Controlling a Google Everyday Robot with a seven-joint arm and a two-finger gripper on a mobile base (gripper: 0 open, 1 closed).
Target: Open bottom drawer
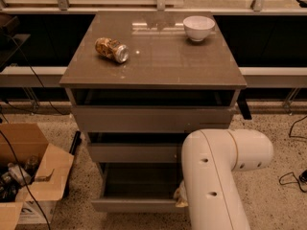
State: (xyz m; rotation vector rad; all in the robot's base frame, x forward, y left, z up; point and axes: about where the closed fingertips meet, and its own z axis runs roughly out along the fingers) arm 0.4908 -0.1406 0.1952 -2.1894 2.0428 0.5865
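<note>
The bottom drawer (134, 205) is the lowest of three grey-brown fronts on the cabinet. It stands pulled out, and its shallow tray (139, 181) shows. My gripper (181, 195) is at the right end of that drawer's front, mostly hidden behind my white arm (216, 176). Only a small pale part of it shows beside the drawer's edge. The middle drawer (134, 152) and the top drawer (153, 120) stand slightly out from the cabinet.
A crushed can (112, 49) lies on its side on the cabinet top, and a white bowl (198, 28) stands at the back right. An open cardboard box (29, 176) sits on the floor at the left. Cables (292, 176) lie on the floor at the right.
</note>
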